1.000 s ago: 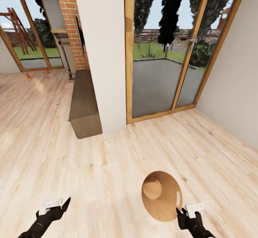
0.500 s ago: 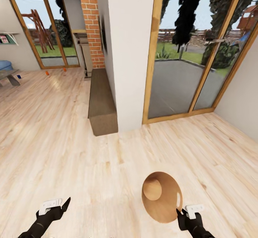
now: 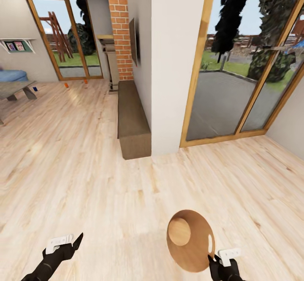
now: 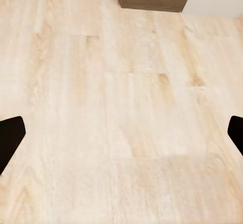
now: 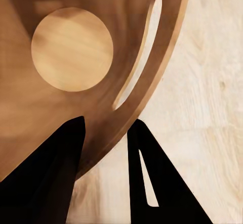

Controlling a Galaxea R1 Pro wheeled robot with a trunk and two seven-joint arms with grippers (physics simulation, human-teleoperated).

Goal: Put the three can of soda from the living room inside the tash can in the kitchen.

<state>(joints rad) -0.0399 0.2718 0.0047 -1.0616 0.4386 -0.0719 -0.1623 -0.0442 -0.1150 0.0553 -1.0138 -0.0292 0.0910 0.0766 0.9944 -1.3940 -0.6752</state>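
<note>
Two black tools are seen at the bottom edge of the head view. The left tool (image 3: 71,243) is held over bare light plank floor (image 3: 105,196), and in the left wrist view its two dark fingertips (image 4: 10,135) are spread far apart at opposite edges with nothing between them, so it is released. The right tool (image 3: 213,259) is clenched on the rim of the round tapered wood-brown bin (image 3: 190,241): in the right wrist view one black finger (image 5: 48,176) is placed inside the wall and the other outside it, with the rim pinched between them. The bin is seen from above, its darker inside and paler round bottom exposed, a narrow slot cut in its wall near the gripped edge.

Beyond the bin, a long low brown cabinet (image 3: 133,122) is set along a white wall (image 3: 177,61), whose corner is met by a red brick column (image 3: 120,27). To the right, tall wood-framed glass doors (image 3: 236,69) are seen, with paving, grass and dark trees outside.

Far off at the left, the living room is visible: a low grey coffee table (image 3: 17,90), part of a light-blue sofa (image 3: 12,75), a white wall shelf (image 3: 17,44) and another wood-framed glass door (image 3: 63,36). On the floor near that door, two small bright orange cans (image 3: 66,85) are standing apart, and a tiny dark blue can (image 3: 35,88) is seen just beside the coffee table.
</note>
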